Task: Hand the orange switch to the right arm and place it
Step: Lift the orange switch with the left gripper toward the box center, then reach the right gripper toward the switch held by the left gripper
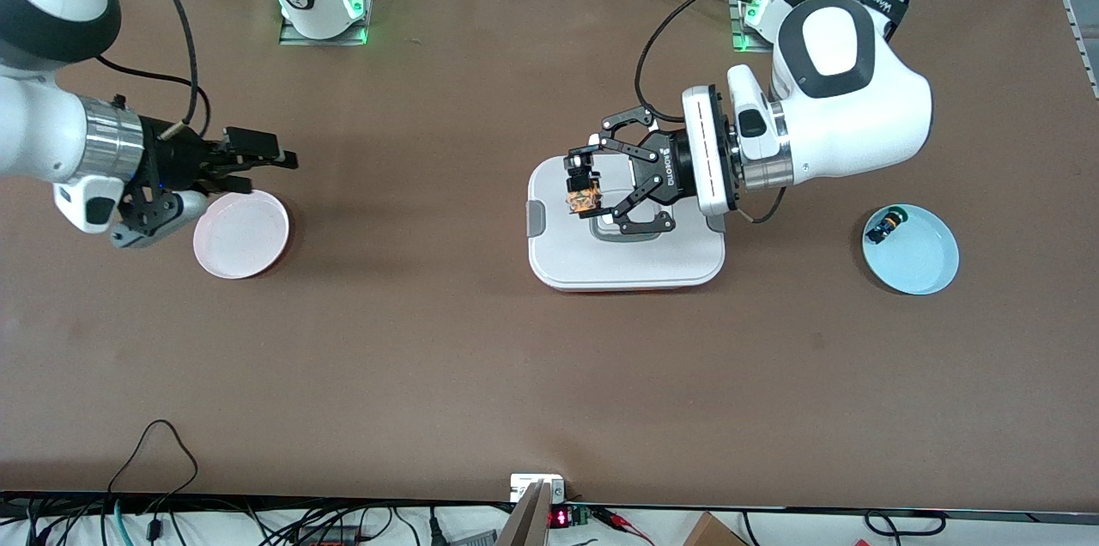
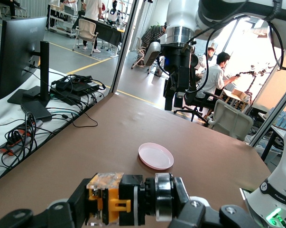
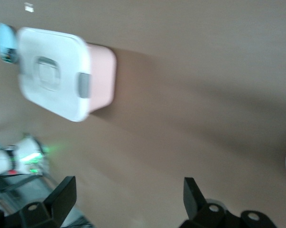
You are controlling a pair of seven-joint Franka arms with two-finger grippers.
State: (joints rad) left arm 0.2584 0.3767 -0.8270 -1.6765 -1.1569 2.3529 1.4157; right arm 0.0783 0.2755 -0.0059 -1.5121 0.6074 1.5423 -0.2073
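- At centre frame in the front view, the left gripper [image 1: 591, 185] is clamping the orange switch [image 1: 583, 194] over the white lidded container [image 1: 627, 258]; the right gripper [image 1: 258, 164], at centre left, is hovering over the pink plate [image 1: 241, 233].
- Low in the left wrist view, the switch [image 2: 115, 204] is sitting clamped between the fingers.
- Along the bottom of the right wrist view, the fingers [image 3: 62, 199] are standing apart.

Bare table [image 1: 412, 185] separates pink dish [image 1: 241, 233] from lidded box [image 1: 625, 247].

We see a matt brown table [image 1: 429, 340], a smooth white plastic container lid [image 1: 627, 258], glossy pink [image 1: 241, 233] and blue [image 1: 914, 252] dishes, and the right arm's polished metal wrist ring [image 1: 112, 139].
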